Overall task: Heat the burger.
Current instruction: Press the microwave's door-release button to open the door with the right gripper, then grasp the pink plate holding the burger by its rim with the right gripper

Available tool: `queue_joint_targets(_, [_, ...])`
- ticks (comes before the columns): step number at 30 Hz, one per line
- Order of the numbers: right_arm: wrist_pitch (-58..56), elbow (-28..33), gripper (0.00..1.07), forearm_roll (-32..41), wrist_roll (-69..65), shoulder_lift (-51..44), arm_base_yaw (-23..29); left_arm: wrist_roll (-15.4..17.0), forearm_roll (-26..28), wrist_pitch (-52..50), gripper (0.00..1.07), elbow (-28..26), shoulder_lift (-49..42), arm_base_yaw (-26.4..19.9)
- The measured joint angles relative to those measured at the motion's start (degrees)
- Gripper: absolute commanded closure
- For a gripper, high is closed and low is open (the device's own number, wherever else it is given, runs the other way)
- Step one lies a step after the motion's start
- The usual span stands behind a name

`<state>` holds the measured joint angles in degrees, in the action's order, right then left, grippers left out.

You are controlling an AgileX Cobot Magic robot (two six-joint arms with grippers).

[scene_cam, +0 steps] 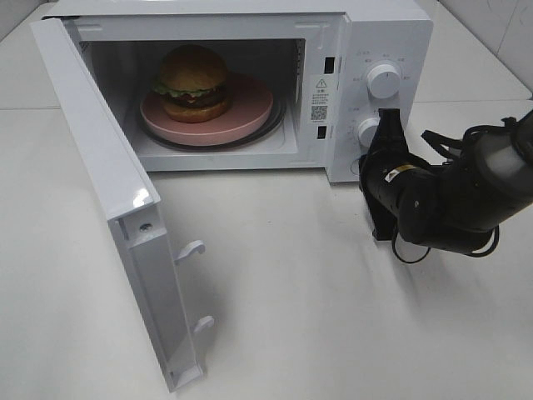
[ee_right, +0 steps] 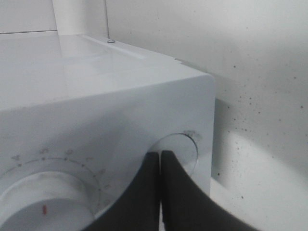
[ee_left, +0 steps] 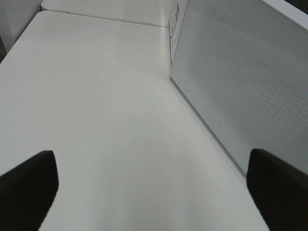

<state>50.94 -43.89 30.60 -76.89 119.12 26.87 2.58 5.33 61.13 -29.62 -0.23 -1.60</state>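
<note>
The burger (scene_cam: 194,83), with a golden-brown bun, green lettuce and a dark patty, sits on a round pink plate (scene_cam: 246,112) inside the white microwave (scene_cam: 383,37). The microwave door (scene_cam: 108,167) stands wide open to the left. My right gripper (scene_cam: 376,158) is at the control panel, beside the lower knob (scene_cam: 368,132). In the right wrist view it (ee_right: 160,159) is shut, empty, with its tips at a small round button (ee_right: 185,147) next to a dial knob (ee_right: 43,202). My left gripper (ee_left: 154,192) is open and empty over the table, beside the door's outer face (ee_left: 240,86).
An upper knob (scene_cam: 383,80) sits above the lower one. The open door reaches toward the front left of the white table (scene_cam: 291,292). The left arm does not show in the exterior high view.
</note>
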Motion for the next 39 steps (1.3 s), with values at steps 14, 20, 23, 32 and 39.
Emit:
queue_joint_targets(14, [-4.7,7.22,1.07,-7.73,-0.4,-8.48,-0.52,0.0,0.0,0.0,0.06,0.0,0.0,0.0])
queue_joint_targets(20, [-9.17,8.02,1.07,-11.86,1.95,-11.86,-0.52,0.0,0.0,0.0,0.06,0.0,0.0,0.0])
queue_joint_targets(23, [-12.95,8.08,1.07,-15.24,2.86,-14.15,-0.52,0.0,0.0,0.0,0.06,0.0,0.0,0.0])
queue_joint_targets(32, [-23.32,8.14,1.06,-27.79,5.79,-21.94,-0.52,0.0,0.0,0.0,0.06,0.0,0.0,0.0])
queue_joint_targets(39, [-31.28,8.19,1.04,-32.09,10.66,-27.16,-0.52,0.0,0.0,0.0,0.06,0.0,0.0,0.0])
